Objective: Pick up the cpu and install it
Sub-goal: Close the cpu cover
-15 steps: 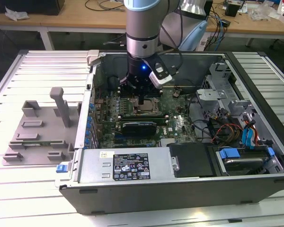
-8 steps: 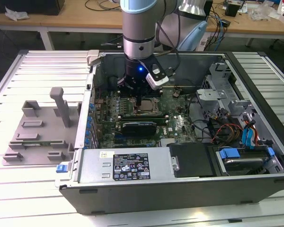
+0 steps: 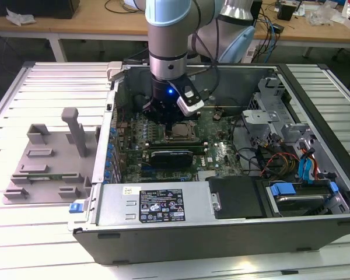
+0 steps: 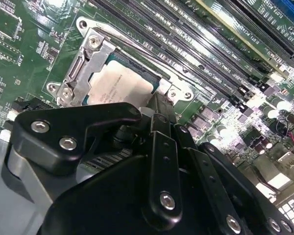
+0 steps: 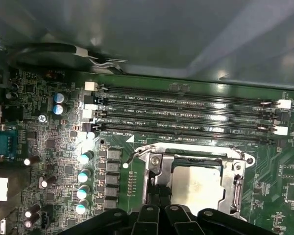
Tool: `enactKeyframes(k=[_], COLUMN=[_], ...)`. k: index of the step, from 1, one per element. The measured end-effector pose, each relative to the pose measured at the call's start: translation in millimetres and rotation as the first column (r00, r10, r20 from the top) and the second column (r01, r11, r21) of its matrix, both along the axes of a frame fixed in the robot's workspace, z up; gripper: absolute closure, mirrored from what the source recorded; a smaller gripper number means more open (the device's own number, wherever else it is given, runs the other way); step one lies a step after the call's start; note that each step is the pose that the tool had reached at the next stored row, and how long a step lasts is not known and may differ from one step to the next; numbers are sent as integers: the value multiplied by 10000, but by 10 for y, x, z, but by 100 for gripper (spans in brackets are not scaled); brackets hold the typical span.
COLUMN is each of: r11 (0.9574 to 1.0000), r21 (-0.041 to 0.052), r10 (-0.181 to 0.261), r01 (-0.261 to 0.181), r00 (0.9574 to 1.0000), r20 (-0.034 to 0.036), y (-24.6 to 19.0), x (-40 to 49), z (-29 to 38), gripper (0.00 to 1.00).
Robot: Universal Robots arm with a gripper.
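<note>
The arm [image 3: 169, 35] is reaching down into the open computer case [image 3: 221, 233], and the gripper [image 3: 174, 118] is hanging directly over the socket frame [image 5: 154, 178] on the motherboard [image 5: 54, 147]. In the second wrist view the cpu [image 4: 120, 85] is lying inside that frame, apparently flat. The gripper is not clamped on it but closed on nothing.

Now the risks, as I'm judging them.
- **Arm:** it is working close to the case's sheet-metal walls and the loose cables [image 3: 274, 158], so a wide swing could be snagging something.
- **Board:** an off-centre downward push could be flexing it.
- **Cpu:** this is the smallest and the worst. If it is sitting slightly turned or tilted, pressure could be bending the socket contacts, and a sideways drag could be pulling it out of its seat.

On to materials.
- **Bench** [image 3: 46, 87]: it is showing pale ribbed metal slats.
- **Case:** it is looking like dull grey steel with folded edges.
- **Motherboard:** it is gleaming glossy green and is crowded with parts.
- **Memory slots** [image 5: 186, 115]: they are running as long black plastic rails.
- **Socket frame:** it is shining as bright stamped metal, screwed at its corners.
- **Cpu:** it is wearing a matte silvery square lid, smooth and slippery-looking.
- **Capacitors** [image 5: 83, 191]: they are standing as tiny teal-capped cylinders.
</note>
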State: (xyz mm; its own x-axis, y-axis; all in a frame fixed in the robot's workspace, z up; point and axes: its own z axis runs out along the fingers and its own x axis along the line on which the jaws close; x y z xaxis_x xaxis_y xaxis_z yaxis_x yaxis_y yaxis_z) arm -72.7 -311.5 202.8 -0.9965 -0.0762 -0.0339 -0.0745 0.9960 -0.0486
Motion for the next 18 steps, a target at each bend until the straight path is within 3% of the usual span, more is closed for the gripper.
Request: enactKeyframes(k=[2,5,11,18], r11=[10000,9982,9998,9998], r21=[1,46,73,79], r10=[0,597,169,-157], r01=[0,-597,-169,156], r00=[10000,9982,9998,9998], r20=[2,73,80,79], y=[0,0,-1,-2], x=[0,0,43,310], z=[133,138,121,115], gripper=[89,89,89,89])
